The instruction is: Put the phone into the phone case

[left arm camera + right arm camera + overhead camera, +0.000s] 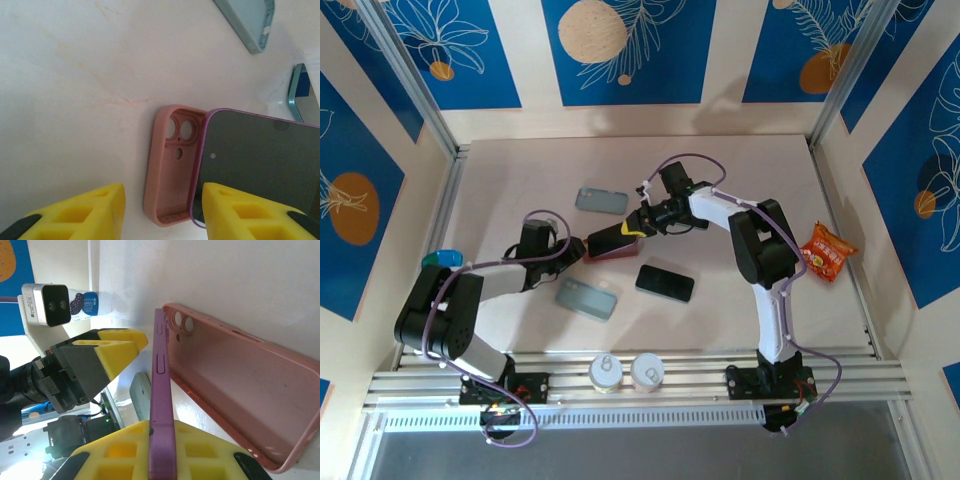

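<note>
Purple-edged phone (pixel 161 365) is clamped by its flat faces in the right fingers (pixel 632 230). Its far end sits at the camera-hole end of the pink case (pixel 167 170), the gripped end raised, so it's tilted over the case, not seated. Case lies open side up on the desk (pixel 500 180) w/ nothing in it. Left fingers (pixel 570 250) are spread apart, holding nothing, either side of the case's near end. One pad looks to touch the phone's corner, can't tell for sure. Risks, my read: the case isn't pinned, so pressing down at an angle could skate it across the desk or tip it up on one wall. If the corners don't line up w/ the rim, the phone rides on top instead of snapping in. The grip may let the phone twist under load. Both sets of fingers are v. close, so a bump could happen. Other containers: a teal case further back (pixel 601 200) & another nearer (pixel 586 298), both look empty. A black phone (pixel 665 283) lies bare to the right of the nearer one.
</note>
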Controlling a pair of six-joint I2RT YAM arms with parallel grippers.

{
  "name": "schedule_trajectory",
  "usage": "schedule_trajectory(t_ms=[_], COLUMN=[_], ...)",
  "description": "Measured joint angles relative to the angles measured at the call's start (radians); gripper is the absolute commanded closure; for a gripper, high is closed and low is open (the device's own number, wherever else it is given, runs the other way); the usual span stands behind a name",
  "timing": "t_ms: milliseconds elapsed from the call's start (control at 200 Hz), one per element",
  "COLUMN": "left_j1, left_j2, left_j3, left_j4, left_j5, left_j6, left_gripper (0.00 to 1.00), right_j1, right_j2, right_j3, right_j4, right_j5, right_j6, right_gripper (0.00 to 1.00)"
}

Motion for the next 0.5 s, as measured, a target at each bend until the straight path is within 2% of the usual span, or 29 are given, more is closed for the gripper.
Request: schedule_trajectory(t_ms=[500], left_j1=[0.0], left_j2=[0.003], left_j3=[0.0], left_j4=[0.052], left_j5=[0.005], left_j6=[0.0], left_gripper=[0.51], right_j1=[0.002], right_j2=[0.045], right_j3=[0.051], right_j4=[-0.013], right_j5=[-0.015], right_j6=[0.007], right_gripper=[1.0])
